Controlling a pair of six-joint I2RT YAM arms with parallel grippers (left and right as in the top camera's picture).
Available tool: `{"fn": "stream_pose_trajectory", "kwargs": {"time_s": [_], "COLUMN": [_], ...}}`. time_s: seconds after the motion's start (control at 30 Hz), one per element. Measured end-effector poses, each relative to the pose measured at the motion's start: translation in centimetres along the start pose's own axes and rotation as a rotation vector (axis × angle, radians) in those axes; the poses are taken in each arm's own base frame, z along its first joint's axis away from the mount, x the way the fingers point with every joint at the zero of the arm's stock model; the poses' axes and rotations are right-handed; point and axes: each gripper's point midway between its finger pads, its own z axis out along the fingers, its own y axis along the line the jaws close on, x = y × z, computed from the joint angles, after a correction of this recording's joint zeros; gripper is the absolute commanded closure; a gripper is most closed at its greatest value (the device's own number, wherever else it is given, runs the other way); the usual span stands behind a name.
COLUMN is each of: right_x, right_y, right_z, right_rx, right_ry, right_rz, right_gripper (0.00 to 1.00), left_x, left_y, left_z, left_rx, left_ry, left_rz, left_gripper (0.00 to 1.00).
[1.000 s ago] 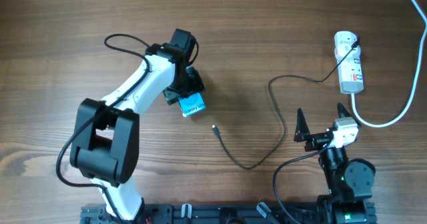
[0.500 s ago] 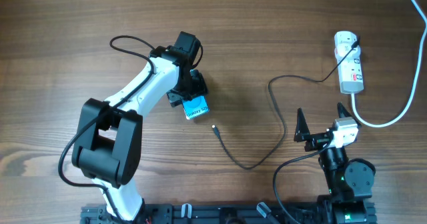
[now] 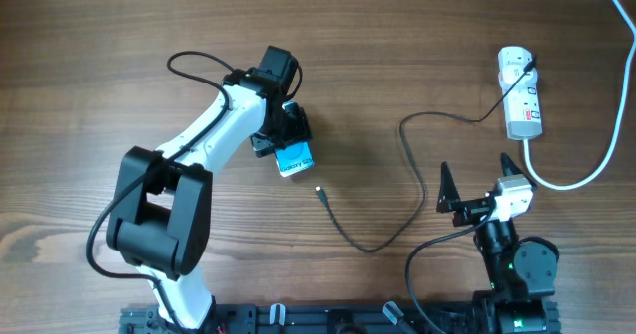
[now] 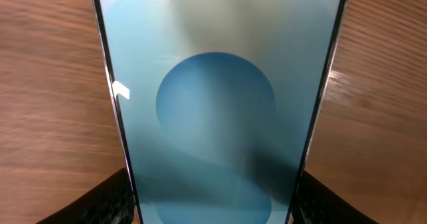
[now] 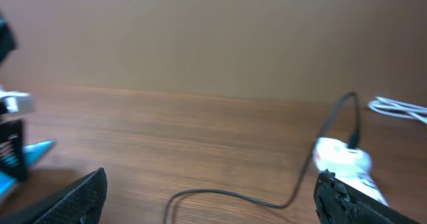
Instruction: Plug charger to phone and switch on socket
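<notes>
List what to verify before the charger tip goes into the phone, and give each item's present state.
1. phone gripped by left tool: ok, clamped across its edges.
2. right tool open and empty: ok.
3. charger tip gripped: not ok; it lies loose on the table, apart from the phone.
4. charger plug in socket: ok, appears seated.
5. Phone's port facing the tip: cannot tell.
6. Socket switched on: cannot tell.
</notes>
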Motion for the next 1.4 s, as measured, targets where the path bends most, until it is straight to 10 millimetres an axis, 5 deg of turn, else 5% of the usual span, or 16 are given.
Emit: {"fn": "stream_pose_trajectory", "kwargs": {"time_s": [0.33, 0.53, 0.7, 0.73, 0.77, 0.93, 1.2, 1.3, 1.4], "right_x": [-0.3, -11.5, -15.2, -15.1, -14.3, -9.8, 1.1, 4.1, 6.0], "right_y": [5.6, 6.1, 5.8, 5.8, 5.9, 8.3, 18.4, 21.3, 23.4], "right_z": [-1.0, -2.4, 1.5, 2.7, 4.0, 6.6, 9.3, 10.3, 11.0], "right_rx": [-0.328, -0.323, -0.285, -0.284, -0.282, -0.374, -0.548, -0.577, -0.609], "right_ry": [0.072, 0.254, 0.578, 0.606, 0.644, 0.856, 1.23, 1.273, 1.28], "right_rz": [0.317, 0.421, 0.502, 0.539, 0.582, 0.702, 0.643, 0.63, 0.615], "right_gripper": [0.0, 0.0, 0.0, 0.07, 0.16, 0.21, 0.21, 0.22, 0.33], "left_x": [1.0, -0.4, -0.4, -0.4, -0.4, -0.4, -0.4, -0.4, -0.4], "left_y": [-4.2, -4.6, -4.8, -4.8, -4.8, -4.8, -4.8, -4.8, -4.8], "left_z": [-2.6, -4.5, -4.7, -4.7, -4.7, -4.8, -4.8, -4.8, -4.8], "left_rx": [0.448, 0.615, 0.638, 0.64, 0.64, 0.643, 0.643, 0.643, 0.643], "left_ry": [0.163, 0.159, 0.155, 0.151, 0.151, 0.151, 0.151, 0.151, 0.152], "left_rz": [0.174, 0.174, 0.197, 0.204, 0.207, 0.209, 0.209, 0.209, 0.209], "left_gripper": [0.42, 0.39, 0.39, 0.39, 0.39, 0.39, 0.39, 0.39, 0.39]}}
